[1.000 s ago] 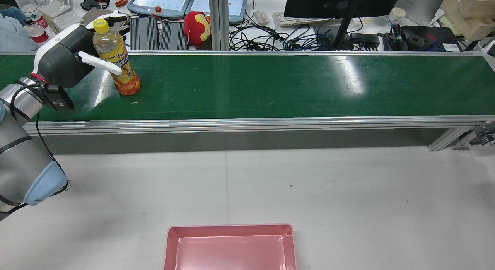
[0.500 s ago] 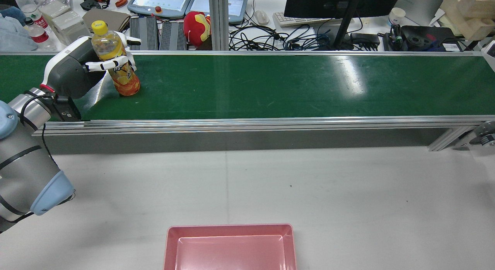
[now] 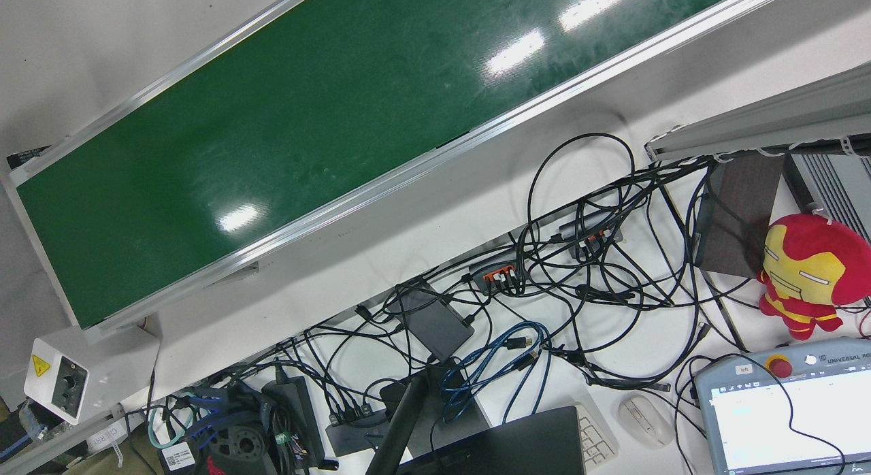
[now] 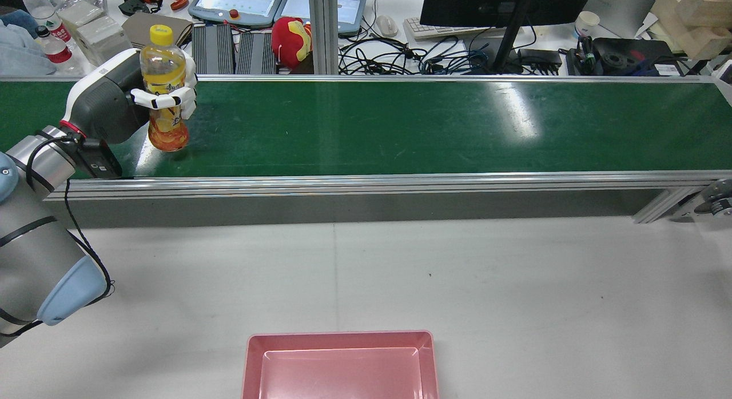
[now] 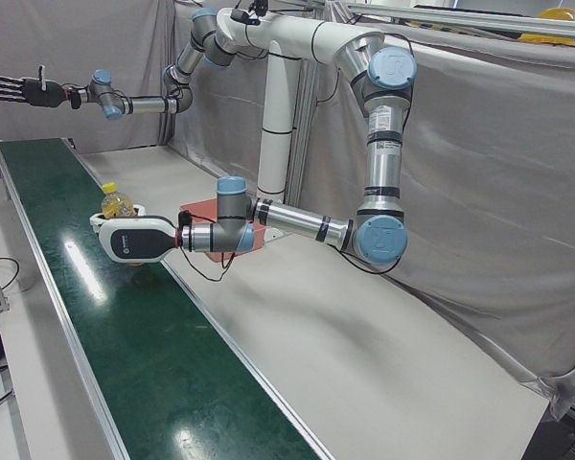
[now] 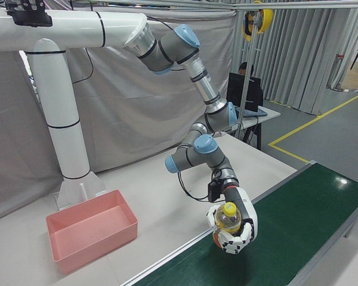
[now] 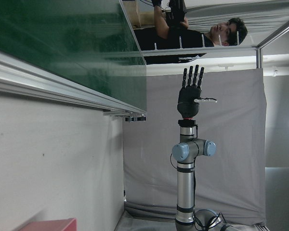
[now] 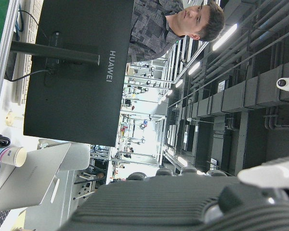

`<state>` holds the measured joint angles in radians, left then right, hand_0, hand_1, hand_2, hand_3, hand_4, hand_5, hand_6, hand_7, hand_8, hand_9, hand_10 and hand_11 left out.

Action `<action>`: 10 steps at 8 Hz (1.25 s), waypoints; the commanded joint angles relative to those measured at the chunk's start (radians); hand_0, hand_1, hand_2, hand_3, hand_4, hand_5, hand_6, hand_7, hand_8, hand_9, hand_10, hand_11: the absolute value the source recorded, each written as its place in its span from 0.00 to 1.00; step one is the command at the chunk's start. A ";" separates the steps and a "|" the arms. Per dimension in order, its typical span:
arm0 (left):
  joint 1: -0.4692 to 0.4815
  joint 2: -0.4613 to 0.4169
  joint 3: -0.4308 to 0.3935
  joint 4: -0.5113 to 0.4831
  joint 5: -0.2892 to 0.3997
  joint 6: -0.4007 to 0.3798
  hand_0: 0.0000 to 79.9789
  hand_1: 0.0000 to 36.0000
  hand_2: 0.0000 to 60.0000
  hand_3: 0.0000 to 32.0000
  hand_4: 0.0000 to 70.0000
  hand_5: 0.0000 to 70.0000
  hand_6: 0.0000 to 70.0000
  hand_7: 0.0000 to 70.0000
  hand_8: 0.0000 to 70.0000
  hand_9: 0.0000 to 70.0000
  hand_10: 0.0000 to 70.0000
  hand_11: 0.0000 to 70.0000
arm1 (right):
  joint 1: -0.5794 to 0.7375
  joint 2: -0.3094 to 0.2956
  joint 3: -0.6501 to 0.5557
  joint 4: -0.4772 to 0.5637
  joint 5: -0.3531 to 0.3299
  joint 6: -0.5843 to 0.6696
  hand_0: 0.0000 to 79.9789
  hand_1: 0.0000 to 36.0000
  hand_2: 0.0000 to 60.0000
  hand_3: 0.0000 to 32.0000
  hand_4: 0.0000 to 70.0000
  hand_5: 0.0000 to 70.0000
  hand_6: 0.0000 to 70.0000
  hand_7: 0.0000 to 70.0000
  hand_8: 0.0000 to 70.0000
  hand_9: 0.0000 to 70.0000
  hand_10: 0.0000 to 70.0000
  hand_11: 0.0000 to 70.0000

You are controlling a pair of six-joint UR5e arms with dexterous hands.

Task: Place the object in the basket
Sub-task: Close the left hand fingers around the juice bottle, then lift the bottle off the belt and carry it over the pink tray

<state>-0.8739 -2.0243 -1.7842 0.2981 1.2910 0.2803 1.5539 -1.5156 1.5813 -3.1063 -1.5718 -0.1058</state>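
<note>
the left hand (image 4: 123, 102) is wrapped around an orange drink bottle (image 4: 163, 82) with a yellow cap, its white fingers (image 4: 163, 99) closed across the bottle's middle. the bottle stands roughly upright in that grip, over the left end of the green belt (image 4: 400, 127) as the rear view shows it, toward the belt's near edge; whether its base touches the belt or hangs just above it cannot be told. in the right-front view the same hand (image 6: 234, 223) holds the bottle (image 6: 228, 219) just over the belt's near rail.

the right hand (image 5: 24, 90) is raised high, well away from the bottle, fingers spread and straight, holding nothing; the left hand view shows it (image 7: 190, 94) upright on its arm with the fingers pointing up.

the pink basket (image 4: 341, 343) sits on the grey tabletop at the middle of the edge nearest the robot, well apart from the bottle, with nothing in the part that shows.
</note>
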 commanded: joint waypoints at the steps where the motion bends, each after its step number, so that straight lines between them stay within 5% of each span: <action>1: 0.095 0.012 -0.226 0.139 0.008 0.010 0.86 1.00 1.00 0.00 0.98 1.00 1.00 1.00 1.00 1.00 1.00 1.00 | 0.000 0.000 0.000 0.000 -0.001 0.000 0.00 0.00 0.00 0.00 0.00 0.00 0.00 0.00 0.00 0.00 0.00 0.00; 4: 0.300 0.004 -0.349 0.231 0.010 0.078 0.86 1.00 1.00 0.00 0.94 1.00 1.00 1.00 1.00 1.00 0.99 1.00 | 0.000 0.000 0.000 0.000 -0.001 0.000 0.00 0.00 0.00 0.00 0.00 0.00 0.00 0.00 0.00 0.00 0.00 0.00; 5: 0.375 0.001 -0.406 0.281 0.008 0.145 0.90 1.00 1.00 0.00 0.91 1.00 1.00 1.00 1.00 1.00 0.81 1.00 | 0.000 0.000 0.000 0.000 -0.001 0.000 0.00 0.00 0.00 0.00 0.00 0.00 0.00 0.00 0.00 0.00 0.00 0.00; 8: 0.611 -0.001 -0.419 0.288 -0.001 0.233 0.80 1.00 1.00 0.00 0.91 1.00 1.00 1.00 1.00 1.00 0.76 1.00 | 0.000 0.000 -0.001 0.000 0.001 0.000 0.00 0.00 0.00 0.00 0.00 0.00 0.00 0.00 0.00 0.00 0.00 0.00; 10: 0.703 0.009 -0.413 0.299 -0.006 0.273 0.75 1.00 1.00 0.00 0.89 1.00 0.86 1.00 1.00 1.00 0.65 0.94 | 0.000 0.000 -0.003 0.000 0.001 0.000 0.00 0.00 0.00 0.00 0.00 0.00 0.00 0.00 0.00 0.00 0.00 0.00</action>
<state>-0.2735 -2.0241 -2.2011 0.5849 1.2903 0.5071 1.5539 -1.5156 1.5801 -3.1063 -1.5716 -0.1058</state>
